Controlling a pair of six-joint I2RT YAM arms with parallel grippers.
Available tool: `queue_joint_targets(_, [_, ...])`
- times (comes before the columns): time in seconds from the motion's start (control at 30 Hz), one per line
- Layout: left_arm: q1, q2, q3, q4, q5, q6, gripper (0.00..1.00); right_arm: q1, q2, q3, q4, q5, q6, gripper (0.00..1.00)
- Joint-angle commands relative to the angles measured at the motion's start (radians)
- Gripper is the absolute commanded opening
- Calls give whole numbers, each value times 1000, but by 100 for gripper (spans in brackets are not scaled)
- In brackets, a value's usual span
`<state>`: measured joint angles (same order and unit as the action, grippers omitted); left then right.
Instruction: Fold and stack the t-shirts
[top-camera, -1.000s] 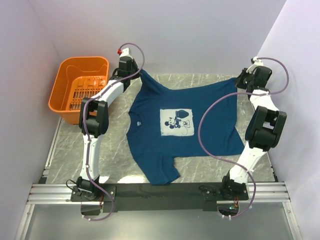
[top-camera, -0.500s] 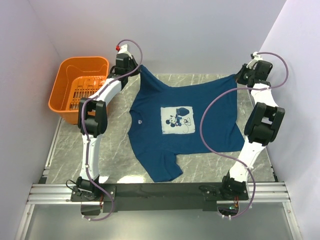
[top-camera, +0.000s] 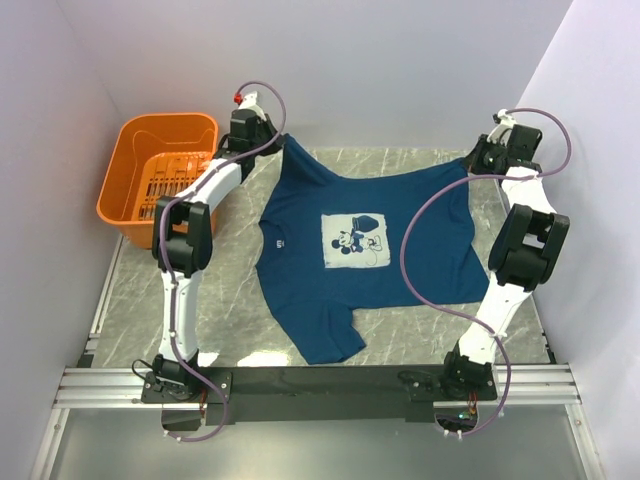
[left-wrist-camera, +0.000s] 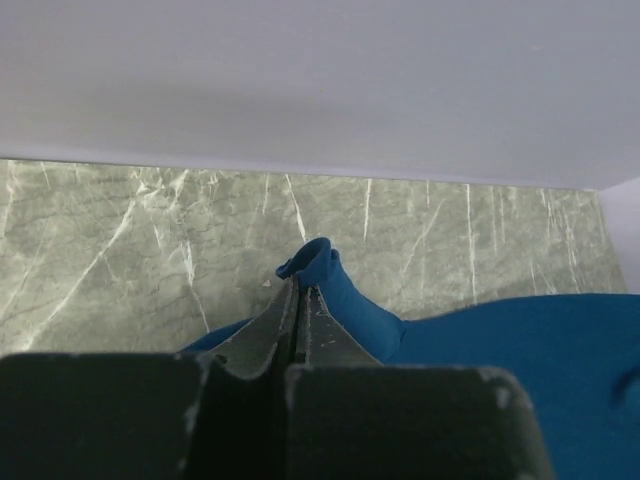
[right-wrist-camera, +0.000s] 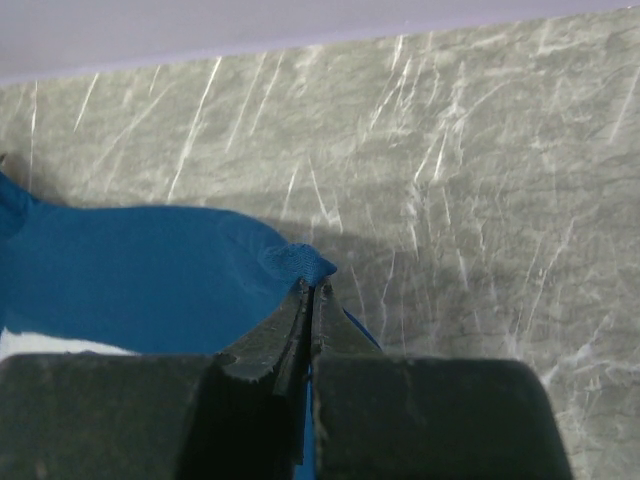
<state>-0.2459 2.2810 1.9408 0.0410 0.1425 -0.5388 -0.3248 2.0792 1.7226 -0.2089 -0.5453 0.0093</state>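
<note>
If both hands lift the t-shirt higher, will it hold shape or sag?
Probably sags: the t-shirt dips between the left hand and right hand. Likely light, as small corner pinches hold its edge up. Those pinches might slip.

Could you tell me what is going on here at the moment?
Two robot arms hold a dark blue t-shirt stretched out, cartoon print up, over the marble-patterned table. The left hand is shut on its far left corner and the right hand on its far right corner; the rest lies flat toward the arm bases. No fold is made yet. An orange basket stands at the far left.
</note>
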Motion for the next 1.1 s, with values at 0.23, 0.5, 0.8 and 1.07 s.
queue_joint_targets(0.23, [2, -204, -126, 76, 40, 42, 1, -33, -1, 37, -38, -56, -83, 2])
queue_joint_targets(0.5, [2, -235, -181, 66, 88, 48, 1, -34, 56, 106, -69, -65, -137, 5])
queue_joint_targets(0.8, [0, -218, -146, 43, 100, 42, 1, 0, 131, 230, -109, -10, -350, 6])
queue_joint_targets(1.07, [0, -222, -141, 36, 109, 66, 1, 29, 142, 246, -115, 16, -635, 4])
